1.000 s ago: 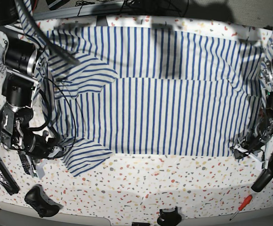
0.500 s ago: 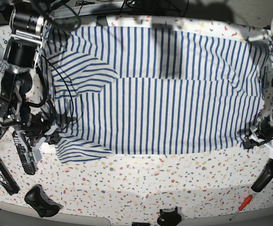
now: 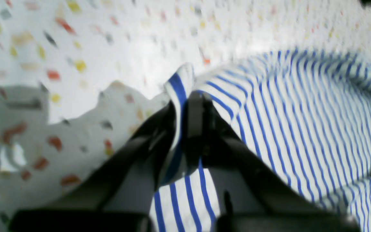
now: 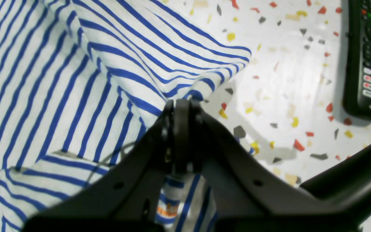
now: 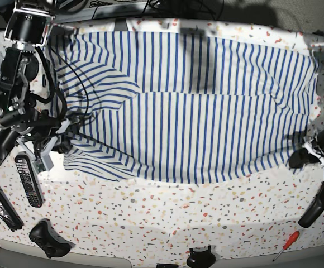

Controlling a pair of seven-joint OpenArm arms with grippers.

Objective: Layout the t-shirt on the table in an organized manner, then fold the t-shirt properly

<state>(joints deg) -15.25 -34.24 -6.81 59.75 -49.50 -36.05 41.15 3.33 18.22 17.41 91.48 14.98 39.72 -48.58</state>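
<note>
The blue-striped white t-shirt [image 5: 195, 111] lies spread wide across the speckled table [image 5: 167, 218]. At the shirt's lower left corner, my right gripper [image 5: 60, 146] is shut on the cloth; the right wrist view shows its jaws [image 4: 180, 106] pinching a fold of t-shirt [image 4: 60, 80] edge well above the table [image 4: 285, 80]. On the other side, my left gripper [image 5: 310, 152] is shut on the lower right corner. Up close, my left gripper [image 3: 185, 100] has a striped t-shirt [image 3: 301, 112] fold squeezed between its jaws, over the table [image 3: 108, 38].
A black remote [image 5: 28, 181] lies left of the shirt, and the right wrist view shows the remote [image 4: 366, 61] too. A game controller [image 5: 49, 237], a red-handled screwdriver [image 5: 285, 245] and a black handle [image 5: 313, 209] sit near the front edge. The arms flank both sides.
Both grippers have moved outward and toward the far side, each holding its corner. The shirt's lower edge is pulled wider and the lower left sleeve fold has flattened.
</note>
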